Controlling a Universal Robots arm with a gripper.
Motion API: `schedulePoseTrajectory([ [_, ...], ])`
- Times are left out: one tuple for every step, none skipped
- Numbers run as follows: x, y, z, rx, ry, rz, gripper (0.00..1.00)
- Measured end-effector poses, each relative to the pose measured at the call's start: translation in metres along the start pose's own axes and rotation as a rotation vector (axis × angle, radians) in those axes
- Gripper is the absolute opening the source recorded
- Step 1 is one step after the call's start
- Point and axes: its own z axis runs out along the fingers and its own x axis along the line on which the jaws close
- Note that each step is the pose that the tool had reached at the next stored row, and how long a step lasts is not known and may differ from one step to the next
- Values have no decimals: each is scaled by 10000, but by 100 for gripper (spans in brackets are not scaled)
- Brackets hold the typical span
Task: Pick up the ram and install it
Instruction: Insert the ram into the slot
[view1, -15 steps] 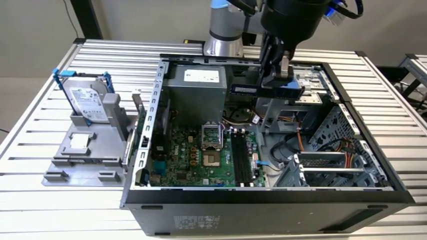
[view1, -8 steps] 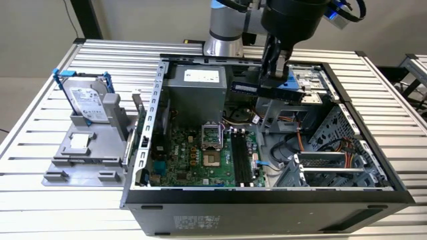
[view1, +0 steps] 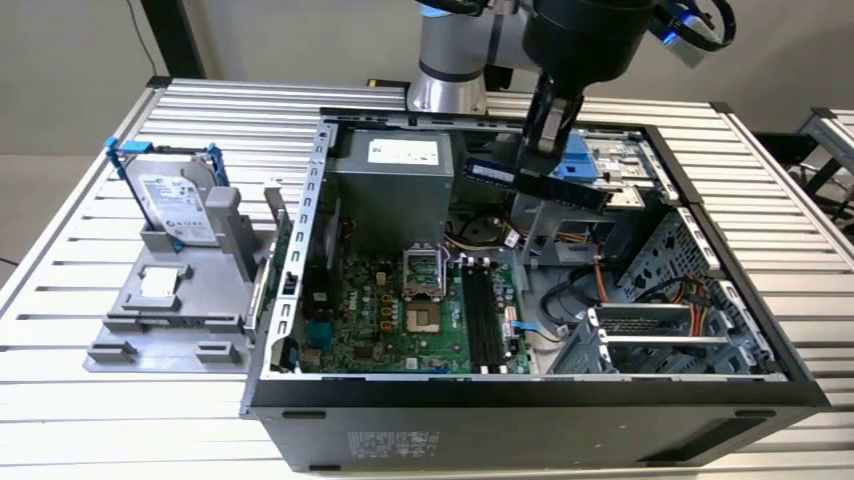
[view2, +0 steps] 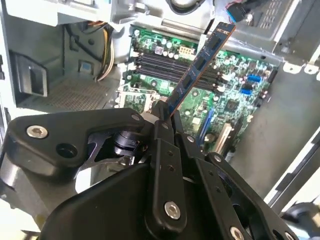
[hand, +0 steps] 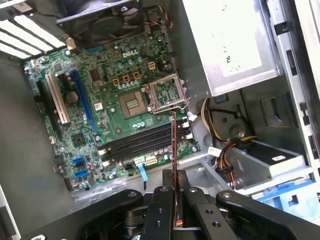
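Exterior view, tool (view1: 539, 163) gripping ram (view1: 582, 192), above motherboard (view1: 387, 322)

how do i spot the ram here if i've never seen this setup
Find the open computer case; over it hangs the gripper. The ram is the thin dark stick clamped in it, in the air, unlike the long black slots fixed on the green motherboard.
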Motion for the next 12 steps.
schedulePoseTrajectory([
  [0,0,0,7,-6,184,0],
  [0,0,0,14,-11,364,0],
  [0,0,1,21,-17,549,0],
  [0,0,1,28,-22,728,0],
  [0,0,1,35,-28,909,0],
  [0,0,1,43,-33,1098,0],
  [0,0,2,50,-39,1273,0],
  [0,0,2,56,-44,1452,0],
  [0,0,2,64,-49,1632,0],
  [0,0,3,71,-55,1828,0],
  [0,0,3,77,-60,2008,0],
  [0,0,3,85,-66,2188,0],
])
